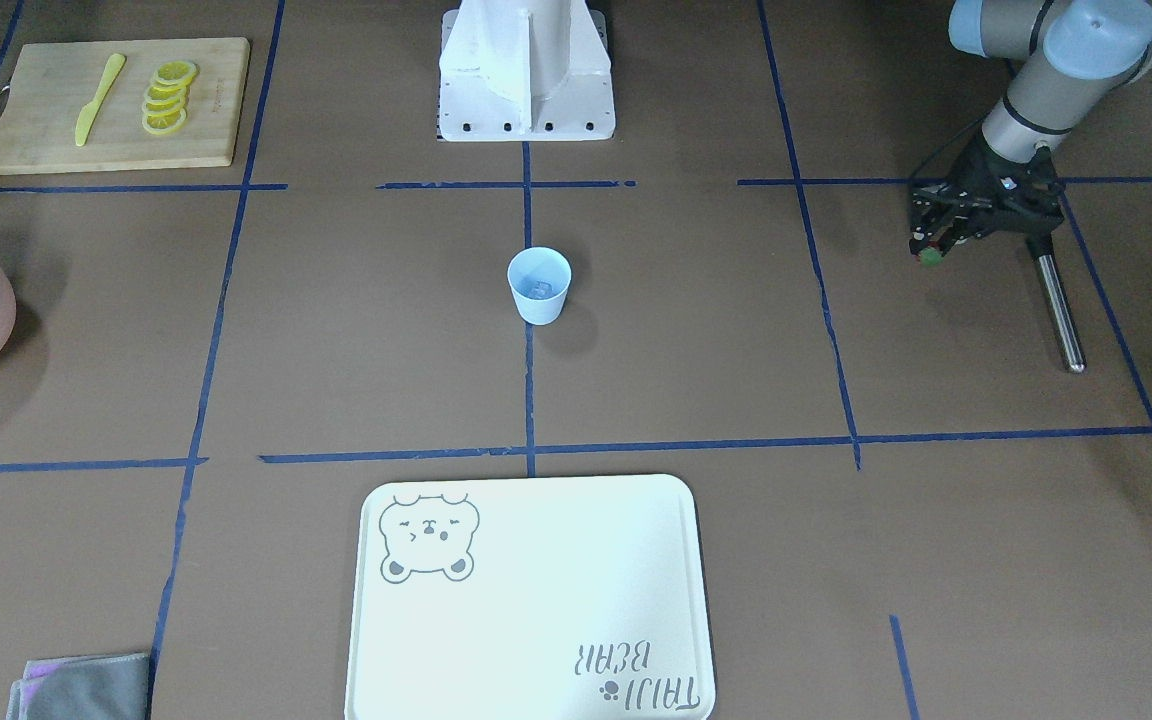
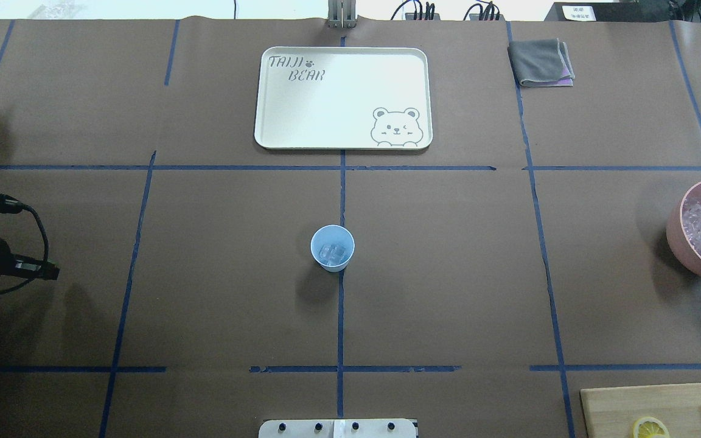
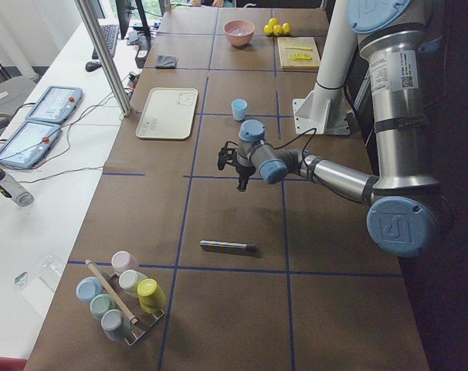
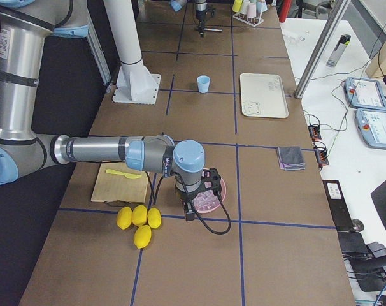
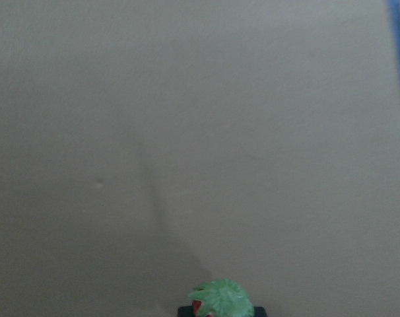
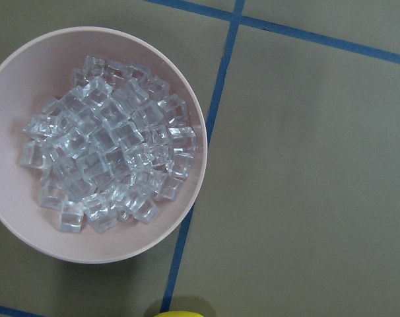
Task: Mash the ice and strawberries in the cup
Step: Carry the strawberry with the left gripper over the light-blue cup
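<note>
The pale blue cup (image 2: 332,247) stands upright at the table's middle and also shows in the front view (image 1: 539,300). Clear ice (image 2: 332,252) lies in its bottom. My left gripper (image 1: 933,250) hovers above the table far to the cup's side, shut on the small strawberry (image 1: 931,258). The strawberry's green leafy top shows at the bottom edge of the left wrist view (image 5: 221,300). My right gripper (image 4: 190,210) hangs over the pink bowl; it is wide open.
The pink bowl (image 6: 187,99) is full of ice cubes. A metal rod (image 1: 1058,300) lies beside the left gripper. A white tray (image 2: 277,103), a grey cloth (image 2: 540,61), a cutting board (image 1: 36,130) with lemon slices and a yellow knife, and lemons (image 4: 139,220) are around.
</note>
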